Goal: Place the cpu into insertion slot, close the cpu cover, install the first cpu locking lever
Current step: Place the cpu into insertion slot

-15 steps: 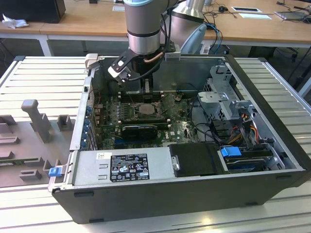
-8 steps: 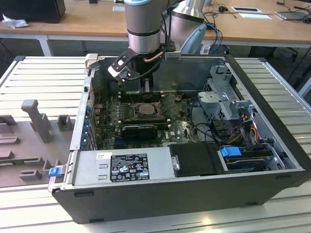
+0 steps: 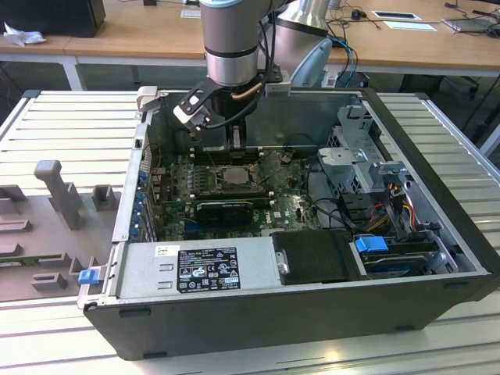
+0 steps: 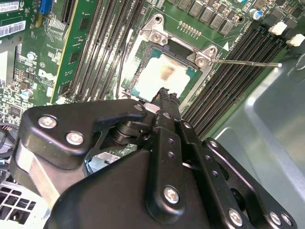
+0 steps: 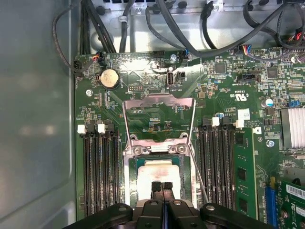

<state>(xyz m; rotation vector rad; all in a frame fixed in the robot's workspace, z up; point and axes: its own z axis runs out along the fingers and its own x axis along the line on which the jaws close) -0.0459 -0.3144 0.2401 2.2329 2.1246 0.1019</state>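
1. Your gripper point(image 5: 162, 186) had its jaws pressed together with nothing pinched between them, tips low over one edge of the cpu point(image 5: 155, 172). Could not tell if they touched it.
2. The cpu sat flat in the insertion slot point(image 5: 129, 167), silver top up. The second wrist view showed the same, with the chip point(image 4: 164, 76) inside the slot's metal frame point(image 4: 157, 33).
3. The cpu cover point(image 5: 143, 98) stood open, swung up off the slot on its hinge, green board visible through its window.
4. A thin lever rod point(image 4: 248, 63) stuck out from one corner of the slot, unlatched, lying across the black memory slots point(image 4: 228, 90).
5. In the exterior view your arm point(image 3: 230, 39) reached down into the open computer case point(image 3: 312, 312), which sat on the ribbed grey bench point(image 3: 70, 117).
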